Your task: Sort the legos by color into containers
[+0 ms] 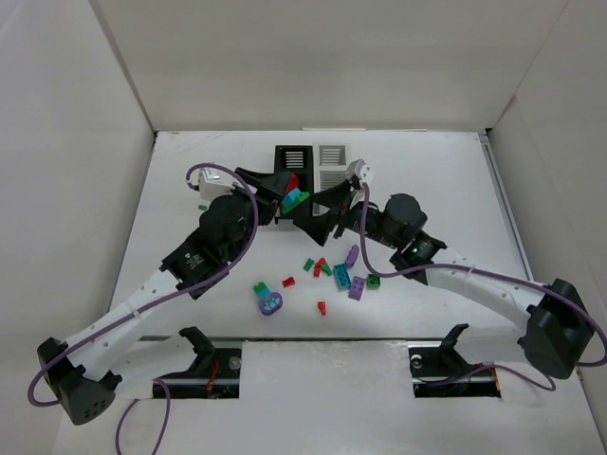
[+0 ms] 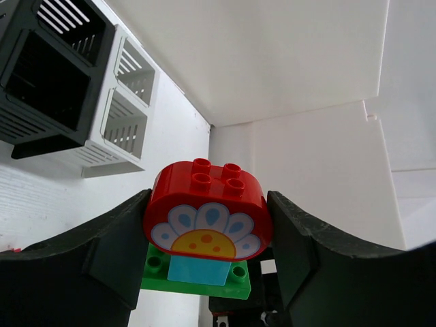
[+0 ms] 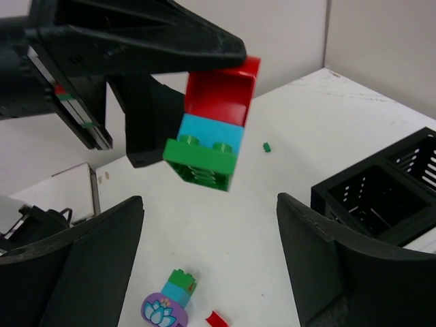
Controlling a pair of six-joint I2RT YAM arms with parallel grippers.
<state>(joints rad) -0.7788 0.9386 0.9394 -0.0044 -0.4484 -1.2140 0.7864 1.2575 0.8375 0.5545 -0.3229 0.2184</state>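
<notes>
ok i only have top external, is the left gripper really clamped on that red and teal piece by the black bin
observer: yes, the left wrist view shows the left gripper shut on the red rounded plastic brick, with a finger pressed on each side
operator: just one brick
observer: no, three joined: under it is a light blue plastic brick, then a green plastic brick
operator: right gripper touching it
observer: no, the right wrist view shows the right gripper open, its fingers spread wide and clear of all three bricks
</notes>
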